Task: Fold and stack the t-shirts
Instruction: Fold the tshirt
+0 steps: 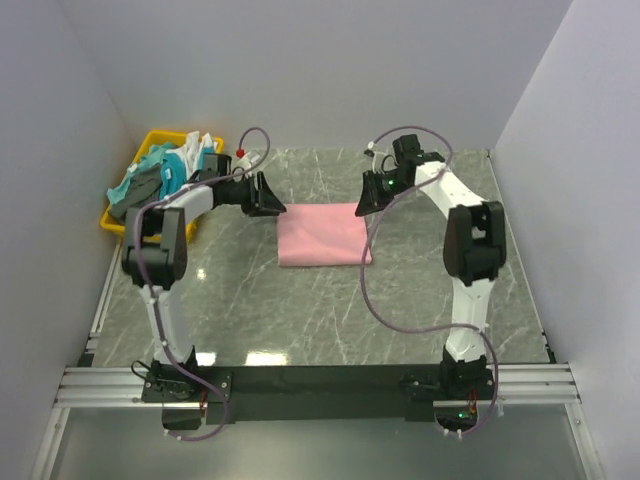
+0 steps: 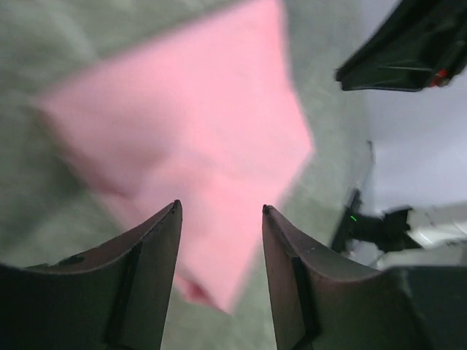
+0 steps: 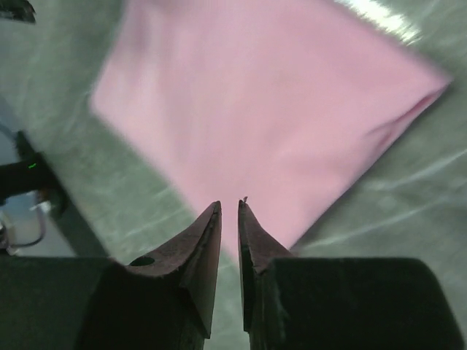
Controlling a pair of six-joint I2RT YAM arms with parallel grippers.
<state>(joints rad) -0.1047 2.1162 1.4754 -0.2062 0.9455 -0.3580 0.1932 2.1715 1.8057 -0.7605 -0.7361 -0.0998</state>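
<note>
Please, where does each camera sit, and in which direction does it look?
Top external: above and behind the arms, looking down at the table; both arms show.
Left wrist: on the left gripper, looking down at the pink t-shirt; its open jaws show.
Right wrist: on the right gripper, above the same shirt; its narrowly parted jaws show.
Shared: all three see the pink t-shirt.

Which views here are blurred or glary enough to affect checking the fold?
Top external: sharp, with white glare patches on the marble table near the arm bases. Left wrist: the pink t-shirt is smeared and soft, while the left tool looks crisper. Right wrist: the shirt's edges are soft, and a glare streak crosses the table at upper right.
</note>
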